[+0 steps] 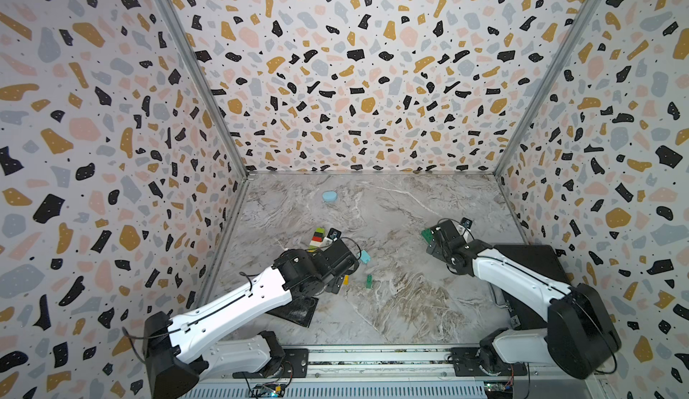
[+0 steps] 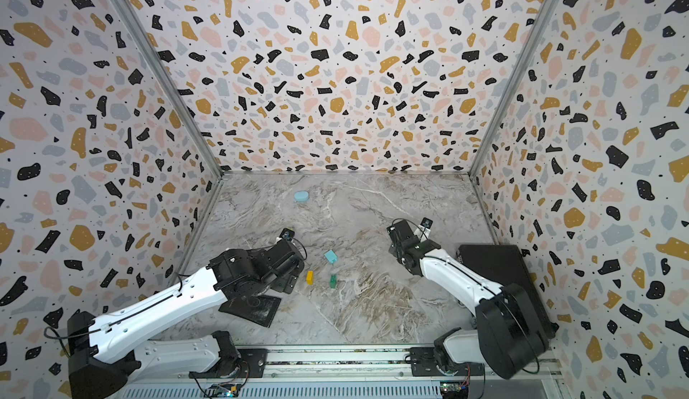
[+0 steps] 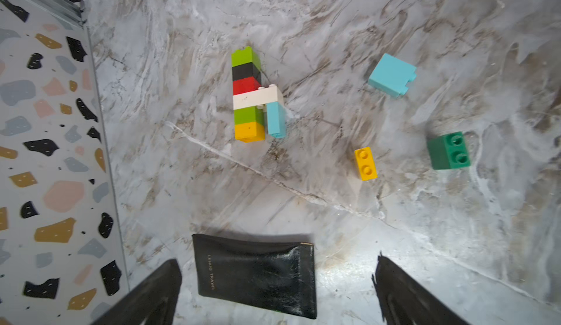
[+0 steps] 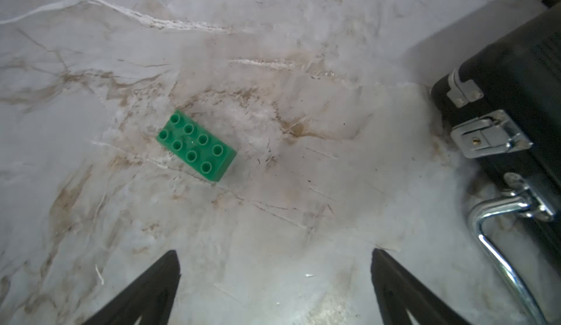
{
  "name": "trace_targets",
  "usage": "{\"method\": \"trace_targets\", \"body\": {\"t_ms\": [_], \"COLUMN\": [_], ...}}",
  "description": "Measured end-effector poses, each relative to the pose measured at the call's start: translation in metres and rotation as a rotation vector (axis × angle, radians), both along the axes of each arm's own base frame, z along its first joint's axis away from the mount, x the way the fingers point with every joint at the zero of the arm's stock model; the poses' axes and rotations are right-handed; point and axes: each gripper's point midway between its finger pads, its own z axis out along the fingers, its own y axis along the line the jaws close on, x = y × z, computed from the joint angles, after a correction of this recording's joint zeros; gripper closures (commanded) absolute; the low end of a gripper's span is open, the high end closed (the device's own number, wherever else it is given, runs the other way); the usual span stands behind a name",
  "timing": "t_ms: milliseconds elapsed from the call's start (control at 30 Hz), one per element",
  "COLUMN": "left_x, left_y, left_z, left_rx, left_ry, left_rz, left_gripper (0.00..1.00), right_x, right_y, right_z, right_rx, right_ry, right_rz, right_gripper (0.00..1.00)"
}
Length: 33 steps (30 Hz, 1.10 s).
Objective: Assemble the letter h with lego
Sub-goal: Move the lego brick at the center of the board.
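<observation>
A lego stack (image 3: 247, 95) lies flat on the marble table (image 3: 303, 205): lime, black, red, white, lime and yellow in a column. A light-blue brick hangs off the white one's end. Part of the stack (image 1: 318, 237) shows in a top view. Loose lego lies beside it: a light-blue brick (image 3: 391, 74), a yellow brick (image 3: 365, 163) and a dark green brick (image 3: 449, 150). My left gripper (image 3: 277, 281) hovers open, holding nothing, over a black pouch. My right gripper (image 4: 274, 278) is open and empty above bare table. A green eight-stud brick (image 4: 196, 149) lies ahead of it.
A black leather pouch (image 3: 258, 275) lies flat below the left gripper. A black case (image 4: 501, 95) with metal latches and a handle sits at the table's right side. A smooth pale-blue oval lump (image 1: 329, 196) rests near the back. Patterned walls enclose three sides.
</observation>
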Motion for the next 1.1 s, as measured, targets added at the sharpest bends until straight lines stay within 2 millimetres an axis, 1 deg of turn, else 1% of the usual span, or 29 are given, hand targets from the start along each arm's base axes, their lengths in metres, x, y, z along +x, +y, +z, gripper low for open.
{"method": "trace_targets", "body": {"t_ms": [100,200,267,433,567,667,767,800,967,1100], "left_x": [0.002,0.003,0.002,-0.001,-0.002,-0.001,0.000,0.000,-0.002,-0.003], "left_y": [0.003,0.001,0.000,-0.003,-0.003,-0.002,-0.002,-0.002,-0.002,-0.003], "left_z": [-0.007,-0.015,-0.018,-0.016,-0.012,-0.010,-0.011,-0.011,-0.014,-0.013], "left_rx": [0.058,0.089,0.094,0.071,0.033,0.006,-0.008,-0.013,-0.016,-0.024], "left_ry": [0.013,0.039,0.051,0.063,0.061,0.065,0.073,0.076,0.090,0.090], "left_rz": [0.006,0.003,-0.004,-0.024,-0.030,-0.024,-0.019,-0.018,-0.026,-0.030], "left_gripper": [0.01,0.01,0.01,0.01,0.01,0.01,0.01,0.01,0.01,0.01], "right_x": [0.018,0.038,0.048,0.061,0.078,0.081,0.076,0.079,0.081,0.076], "right_y": [0.005,0.012,0.015,0.021,0.030,0.033,0.032,0.032,0.034,0.029], "right_z": [-0.011,-0.023,-0.029,-0.034,-0.037,-0.051,-0.068,-0.068,-0.068,-0.068], "right_rx": [0.041,0.079,0.093,0.114,0.126,0.125,0.106,0.106,0.110,0.093], "right_ry": [0.065,0.114,0.129,0.144,0.153,0.182,0.228,0.223,0.222,0.209], "right_rz": [-0.087,-0.156,-0.189,-0.237,-0.263,-0.284,-0.302,-0.309,-0.303,-0.283], "right_gripper": [0.00,0.00,0.00,0.00,0.00,0.00,0.00,0.00,0.17,0.25]}}
